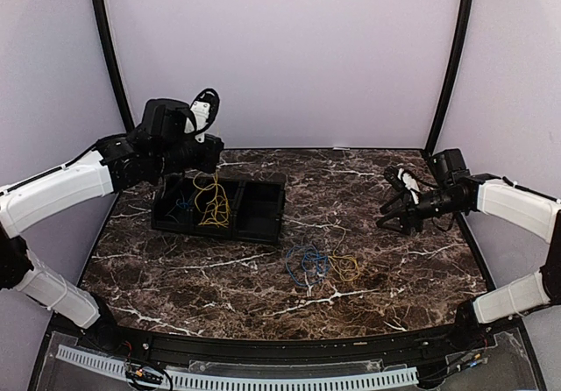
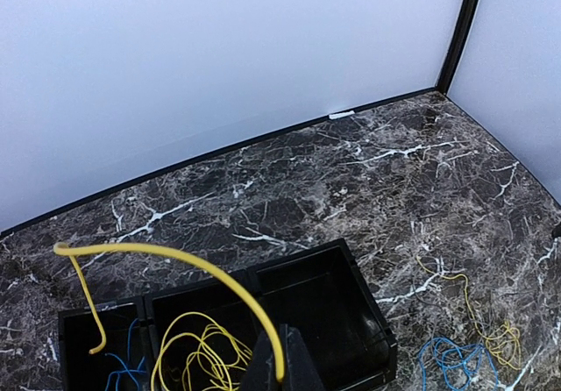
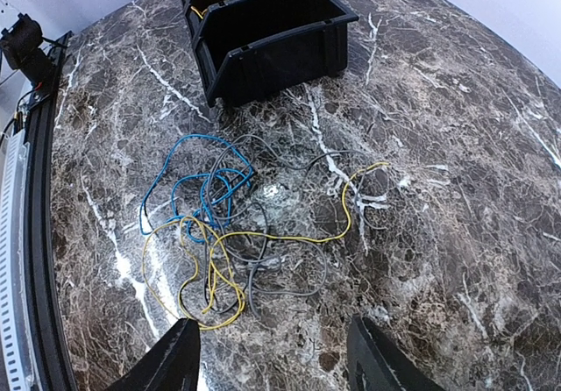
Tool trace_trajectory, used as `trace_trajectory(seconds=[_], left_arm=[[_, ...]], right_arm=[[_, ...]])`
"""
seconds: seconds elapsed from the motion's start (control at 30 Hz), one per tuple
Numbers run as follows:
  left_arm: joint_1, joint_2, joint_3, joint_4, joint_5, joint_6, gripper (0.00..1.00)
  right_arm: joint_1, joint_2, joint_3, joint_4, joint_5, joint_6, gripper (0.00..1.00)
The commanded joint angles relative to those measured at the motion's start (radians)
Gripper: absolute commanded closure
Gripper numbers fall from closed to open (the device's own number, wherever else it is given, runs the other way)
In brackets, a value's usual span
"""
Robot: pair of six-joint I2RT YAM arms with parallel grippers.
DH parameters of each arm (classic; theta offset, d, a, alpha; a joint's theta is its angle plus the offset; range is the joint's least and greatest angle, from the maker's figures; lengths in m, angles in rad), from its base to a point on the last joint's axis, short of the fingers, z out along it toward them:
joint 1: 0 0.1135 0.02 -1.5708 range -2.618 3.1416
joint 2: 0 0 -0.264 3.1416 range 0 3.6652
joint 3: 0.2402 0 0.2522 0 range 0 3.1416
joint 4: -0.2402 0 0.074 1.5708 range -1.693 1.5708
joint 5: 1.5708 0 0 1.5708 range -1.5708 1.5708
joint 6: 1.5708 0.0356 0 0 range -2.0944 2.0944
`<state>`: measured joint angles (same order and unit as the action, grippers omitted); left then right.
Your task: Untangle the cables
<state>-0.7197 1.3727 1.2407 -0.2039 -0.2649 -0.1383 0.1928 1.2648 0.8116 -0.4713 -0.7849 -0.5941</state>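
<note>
My left gripper is shut on a yellow cable and holds it above the middle compartment of the black bin; the cable hangs into that compartment, where more of it lies coiled. A blue cable lies in the bin's left compartment. On the table a tangle of blue cable, yellow cable and dark grey cable lies in front of the bin; it also shows in the top view. My right gripper is open above the tangle, to its right.
The bin's right compartment holds nothing. The table is dark marble with a black rail along its near edge. White walls with black corner posts stand around it.
</note>
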Motion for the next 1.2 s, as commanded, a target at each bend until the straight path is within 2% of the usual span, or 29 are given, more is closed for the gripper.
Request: trace_trajectory(seconds=[0.0, 0.2, 0.4, 0.87, 1.17], left_arm=[[0.058, 0.017, -0.013, 0.016, 0.068, 0.034, 1.00], [0.135, 0.101, -0.013, 0.057, 0.170, 0.035, 1.00], [0.165, 0.199, -0.020, 0.099, 0.249, 0.015, 1.00], [0.214, 0.369, -0.074, 0.130, 0.328, -0.076, 1.00], [0.224, 0.395, -0.108, 0.107, 0.333, -0.104, 1.00]], right_arm=[[0.011, -0.005, -0.009, 0.016, 0.022, -0.021, 0.41], [0.014, -0.012, -0.011, 0.012, 0.026, -0.027, 0.41], [0.016, -0.012, -0.012, 0.009, 0.030, -0.034, 0.40], [0.023, 0.011, -0.006, -0.004, 0.042, -0.050, 0.40], [0.038, 0.024, -0.005, -0.009, 0.050, -0.057, 0.40]])
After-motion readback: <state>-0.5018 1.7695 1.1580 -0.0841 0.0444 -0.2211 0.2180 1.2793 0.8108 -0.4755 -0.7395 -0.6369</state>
